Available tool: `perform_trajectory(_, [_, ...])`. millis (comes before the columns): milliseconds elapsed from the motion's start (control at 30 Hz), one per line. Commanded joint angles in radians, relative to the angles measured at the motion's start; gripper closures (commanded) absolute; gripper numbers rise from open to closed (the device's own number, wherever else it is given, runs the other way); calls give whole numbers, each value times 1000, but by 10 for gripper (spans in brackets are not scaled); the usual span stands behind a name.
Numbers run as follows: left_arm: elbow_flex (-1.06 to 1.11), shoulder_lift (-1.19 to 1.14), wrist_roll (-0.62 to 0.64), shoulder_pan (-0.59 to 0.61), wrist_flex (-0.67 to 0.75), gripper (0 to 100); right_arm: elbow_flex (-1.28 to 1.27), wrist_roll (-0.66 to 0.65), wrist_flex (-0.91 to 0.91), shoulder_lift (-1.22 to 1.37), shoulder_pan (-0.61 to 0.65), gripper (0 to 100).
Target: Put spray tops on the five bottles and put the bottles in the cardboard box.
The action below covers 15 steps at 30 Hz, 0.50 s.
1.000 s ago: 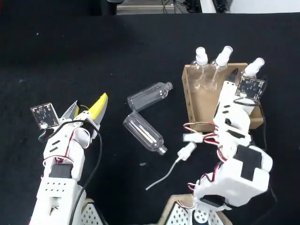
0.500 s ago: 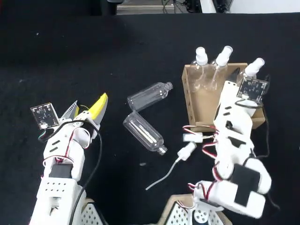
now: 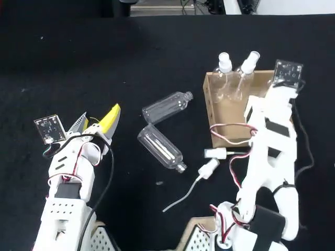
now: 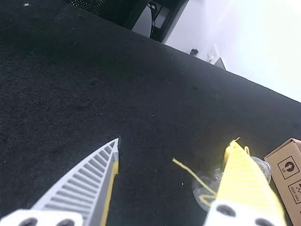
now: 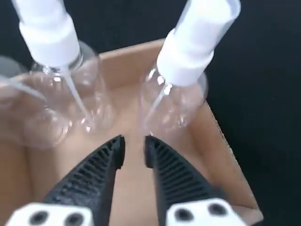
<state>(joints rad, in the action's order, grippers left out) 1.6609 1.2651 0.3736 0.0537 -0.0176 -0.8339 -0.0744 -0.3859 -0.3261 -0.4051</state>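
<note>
Right gripper [image 5: 133, 142] noted slightly parted, empty, above brown cardboard box [image 3: 208, 107] holding clear plastic bottles with white spray tops [image 5: 176, 101]. Left gripper [image 4: 174, 142] spread wide, empty.

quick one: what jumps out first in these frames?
The cardboard box at the right of the table, with capped bottles standing at its far end and the right pincer poised over it, fingers slightly parted and empty. Next, two uncapped bottles lying mid-table, with two loose spray tops between them and the box. The left pincer sits open over bare tabletop at the left.
</note>
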Motion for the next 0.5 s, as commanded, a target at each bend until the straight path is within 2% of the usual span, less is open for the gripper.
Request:
perform_trajectory(0, [4,11,-8,-12,18,669,85,-8,-32,-2,-58,988])
perform_trajectory(233, [4,11,-8,-12,18,669,177,-69,-127,124,-120,987])
perform_trajectory(467, [4,11,-8,-12,18,669,283,-133,-126,280,-120,987])
